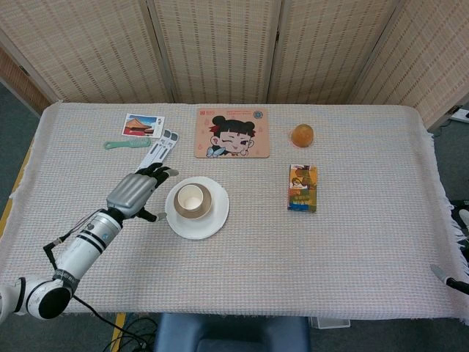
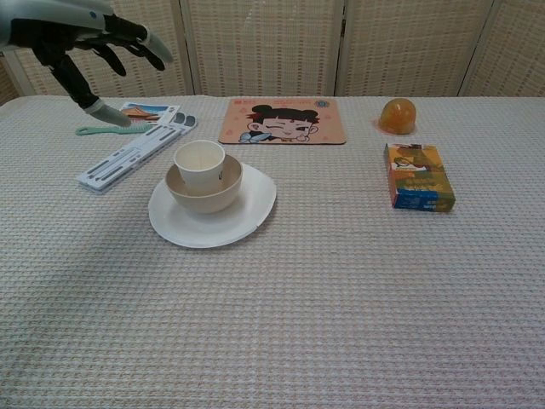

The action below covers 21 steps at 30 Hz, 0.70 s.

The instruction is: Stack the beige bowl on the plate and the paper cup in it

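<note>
A white plate (image 1: 209, 223) (image 2: 247, 217) lies left of the table's middle. The beige bowl (image 1: 204, 207) (image 2: 223, 189) sits on it, and the paper cup (image 1: 190, 198) (image 2: 199, 162) stands upright inside the bowl. My left hand (image 1: 132, 192) (image 2: 85, 38) hovers to the left of the stack, raised above the table, its fingers spread and holding nothing. It touches neither cup nor bowl. My right hand shows only at the right edge of the head view.
A white slotted strip (image 1: 152, 158) (image 2: 132, 153) lies behind the left hand, with a green comb (image 1: 126, 144) and a postcard (image 1: 143, 125) beyond it. A cartoon mat (image 1: 232, 133), an orange ball (image 1: 302, 135) and a colourful box (image 1: 303, 188) lie further right.
</note>
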{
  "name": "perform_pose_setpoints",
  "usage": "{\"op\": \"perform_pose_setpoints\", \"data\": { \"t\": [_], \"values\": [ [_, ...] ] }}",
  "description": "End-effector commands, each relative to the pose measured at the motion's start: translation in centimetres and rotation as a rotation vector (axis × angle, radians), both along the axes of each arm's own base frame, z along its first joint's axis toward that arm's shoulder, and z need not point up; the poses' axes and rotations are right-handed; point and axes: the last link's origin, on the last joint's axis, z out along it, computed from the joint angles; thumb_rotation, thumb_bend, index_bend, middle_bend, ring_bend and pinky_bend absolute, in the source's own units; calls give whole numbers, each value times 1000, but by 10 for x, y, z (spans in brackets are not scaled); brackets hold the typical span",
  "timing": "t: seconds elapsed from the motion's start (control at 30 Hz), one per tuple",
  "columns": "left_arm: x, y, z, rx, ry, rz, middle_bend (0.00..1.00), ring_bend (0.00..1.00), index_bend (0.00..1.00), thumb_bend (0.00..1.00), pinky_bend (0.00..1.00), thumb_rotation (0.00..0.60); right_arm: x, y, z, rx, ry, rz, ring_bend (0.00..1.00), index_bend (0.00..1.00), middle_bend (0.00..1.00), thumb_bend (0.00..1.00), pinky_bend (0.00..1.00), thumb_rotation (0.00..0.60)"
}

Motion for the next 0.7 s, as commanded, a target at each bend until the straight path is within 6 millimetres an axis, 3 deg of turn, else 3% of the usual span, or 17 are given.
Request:
{"op": "perform_pose_setpoints", "data": {
  "t": [0.03, 0.2, 0.37, 0.7],
  "values": [
    [-40, -47, 30, 132, 15, -7, 155, 0, 128, 258, 200, 600, 1, -8, -9, 40, 23, -22, 0, 0, 0, 129, 0, 600],
    [-91, -86, 39, 218, -12, 6, 154, 0, 126, 258, 199, 600, 1, -18, -23, 74, 65, -63, 0, 0, 0, 129, 0, 600],
    [-144, -103, 50, 273, -20, 69, 143, 0, 124, 258, 199, 600, 3, -26, -36, 85, 95, -106, 0, 0, 0, 129, 0, 600],
    [-194, -127, 55, 350, 31, 124, 108, 0, 94, 258, 199, 600, 5, -30, -52, 81, 141, -164, 0, 0, 0, 129, 0, 600]
  ]
}}
